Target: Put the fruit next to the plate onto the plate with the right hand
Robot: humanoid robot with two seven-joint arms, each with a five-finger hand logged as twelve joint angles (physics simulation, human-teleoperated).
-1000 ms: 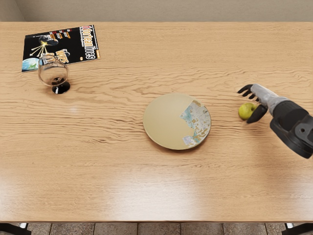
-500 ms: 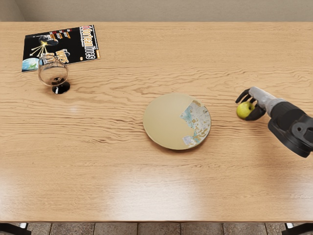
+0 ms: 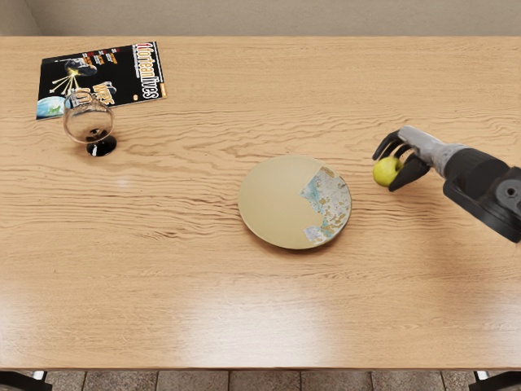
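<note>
head view, looking down on a wooden table (image 3: 244, 309): the right hand (image 3: 404, 154) reaches in from the right edge with its dark fingers curled around a small yellow-green fruit (image 3: 387, 172) - clamped on it, presumably so it can be carried - near the right side of the round plate (image 3: 273, 204), not touching it. whether the fruit is clear of the table i cannot tell. nothing lies between fruit and plate, so the way looks open - a wine glass (image 3: 89, 122) and a magazine (image 3: 102, 77) sit well apart at the far left.
</note>
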